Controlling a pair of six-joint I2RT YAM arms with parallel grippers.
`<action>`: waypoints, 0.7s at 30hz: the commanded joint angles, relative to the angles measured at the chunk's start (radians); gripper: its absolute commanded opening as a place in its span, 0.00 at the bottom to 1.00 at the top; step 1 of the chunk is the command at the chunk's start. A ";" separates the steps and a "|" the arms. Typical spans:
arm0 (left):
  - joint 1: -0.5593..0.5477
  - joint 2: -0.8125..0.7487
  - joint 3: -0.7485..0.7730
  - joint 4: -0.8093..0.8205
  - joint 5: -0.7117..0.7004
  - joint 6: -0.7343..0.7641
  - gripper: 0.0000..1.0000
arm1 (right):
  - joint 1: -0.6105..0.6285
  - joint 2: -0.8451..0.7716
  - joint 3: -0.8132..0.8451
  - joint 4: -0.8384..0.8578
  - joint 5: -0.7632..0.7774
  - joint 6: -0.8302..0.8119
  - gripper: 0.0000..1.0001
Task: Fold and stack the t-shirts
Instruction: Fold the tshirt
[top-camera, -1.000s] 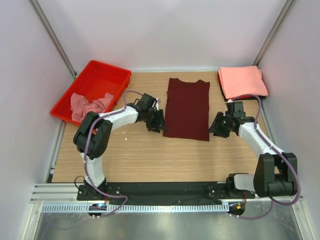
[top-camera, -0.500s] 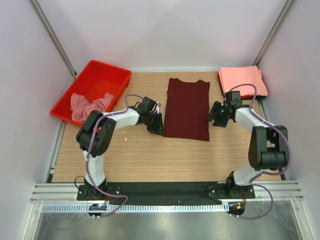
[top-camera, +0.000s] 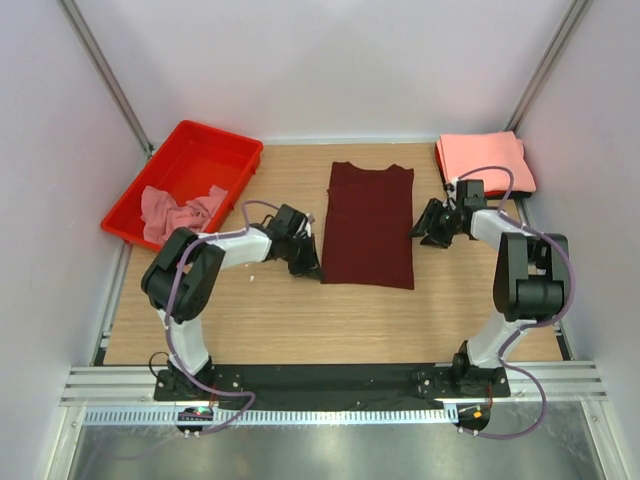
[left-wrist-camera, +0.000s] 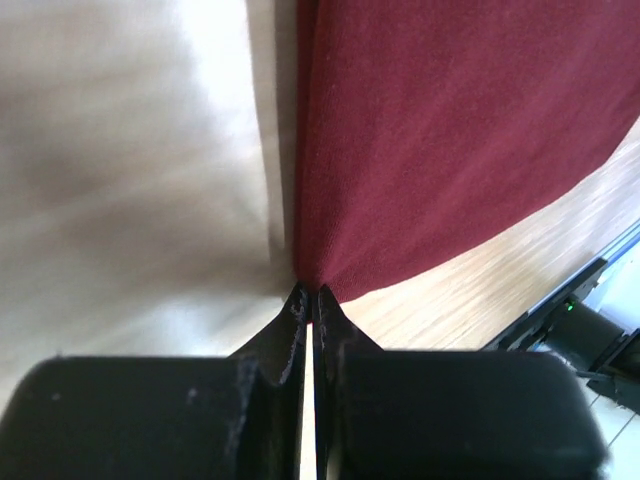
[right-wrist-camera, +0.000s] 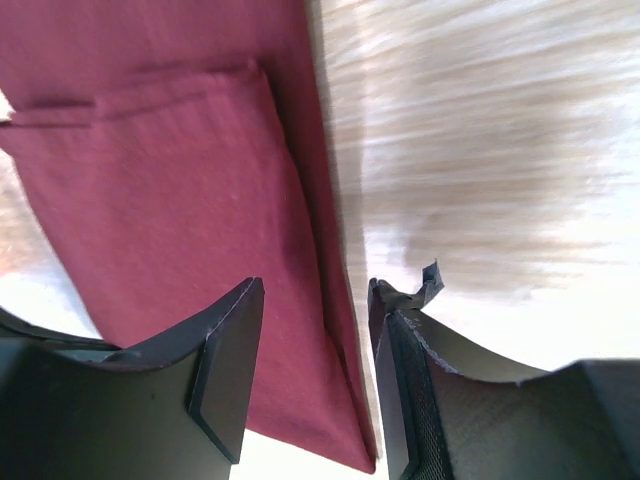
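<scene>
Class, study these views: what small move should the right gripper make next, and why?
Probably close the right gripper: its open jaws straddle the right edge of the maroon t-shirt, while the left gripper looks shut on the opposite edge.

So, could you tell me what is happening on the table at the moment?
Both arms are working on the maroon t-shirt, which lies flat mid-table with its sleeves folded in. The left hand is shut on its near left corner, and the right hand is open, straddling its right edge. A folded salmon-pink pile sits at the far right, and a crumpled dusty pink t-shirt waits in the red tray.
</scene>
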 joint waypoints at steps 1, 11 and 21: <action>-0.021 -0.082 -0.089 -0.054 -0.056 -0.031 0.00 | 0.029 -0.081 -0.020 -0.015 -0.043 0.006 0.53; -0.095 -0.255 -0.337 -0.089 -0.211 -0.265 0.19 | 0.129 -0.353 -0.123 -0.266 0.129 0.067 0.51; -0.075 -0.336 -0.017 -0.247 -0.363 -0.161 0.38 | 0.172 -0.373 -0.212 -0.188 -0.003 0.092 0.38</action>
